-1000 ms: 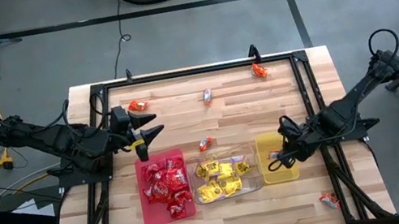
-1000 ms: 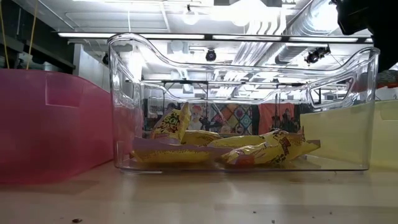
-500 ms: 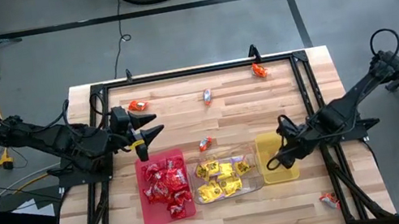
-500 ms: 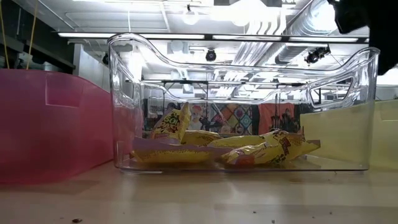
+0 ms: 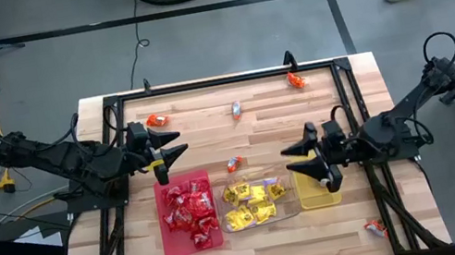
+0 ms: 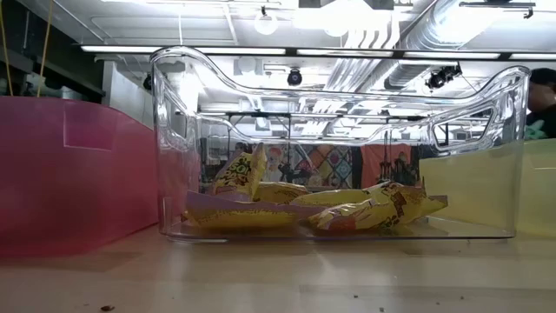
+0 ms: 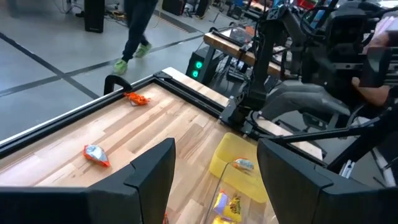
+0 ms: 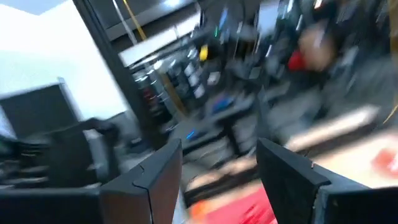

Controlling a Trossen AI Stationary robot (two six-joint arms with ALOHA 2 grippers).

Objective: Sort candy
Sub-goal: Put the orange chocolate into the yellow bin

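Hovering over the yellow tray (image 5: 313,195), right tool (image 5: 308,161) fingers apart, apparently empty. Left tool (image 5: 171,149) apart, above the table (image 5: 264,121) beside the red tray (image 5: 170,245). Candy (image 5: 188,213): red in red tray, yellow in clear tray (image 5: 291,210), strays scattered on table.

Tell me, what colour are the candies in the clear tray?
Yellow. The candies in the clear tray show best in the low view.
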